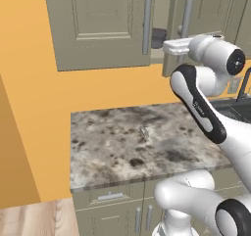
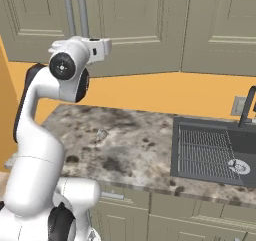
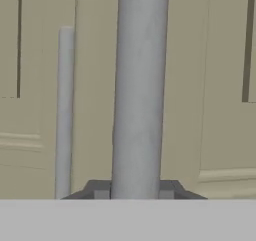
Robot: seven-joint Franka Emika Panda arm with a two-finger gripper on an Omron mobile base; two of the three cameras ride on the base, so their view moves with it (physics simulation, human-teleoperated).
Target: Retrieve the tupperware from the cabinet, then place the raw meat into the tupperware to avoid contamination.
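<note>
Pincer [image 3: 136,189] round door handle [image 3: 139,90] (hand view)

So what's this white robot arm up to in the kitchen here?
It is working on the wall cabinet above the stone counter. Its hand is closed around the long grey handle of the right-hand door, which stands ajar. Through the gap, something dark shows on the shelf inside; it is too hidden to tell what it is. The left door is shut. A sink sits in the counter to the right.
</note>
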